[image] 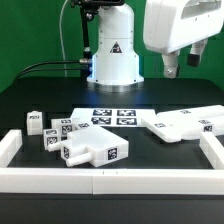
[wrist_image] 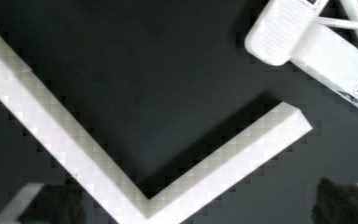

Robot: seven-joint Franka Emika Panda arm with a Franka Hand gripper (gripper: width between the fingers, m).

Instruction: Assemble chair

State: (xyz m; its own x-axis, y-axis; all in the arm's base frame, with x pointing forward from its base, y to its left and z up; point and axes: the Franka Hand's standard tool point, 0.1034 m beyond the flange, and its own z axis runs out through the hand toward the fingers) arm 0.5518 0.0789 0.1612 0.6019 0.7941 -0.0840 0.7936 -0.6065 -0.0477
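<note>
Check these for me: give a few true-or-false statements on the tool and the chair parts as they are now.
1. The tool hangs above the table, holding nothing. True.
2. Its jaws are shut. False: they stand open.
3. The chair is already put together. False: the chair parts lie loose on the table.
4. The marker board lies flat among the parts. True.

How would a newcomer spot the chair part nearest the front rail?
Find the white border rail nearest the camera. Just behind it, left of centre in the exterior view, lies the broad, blocky chair part. It is the biggest in the left cluster, tagged on two adjoining sides; its neighbours are small blocks.
</note>
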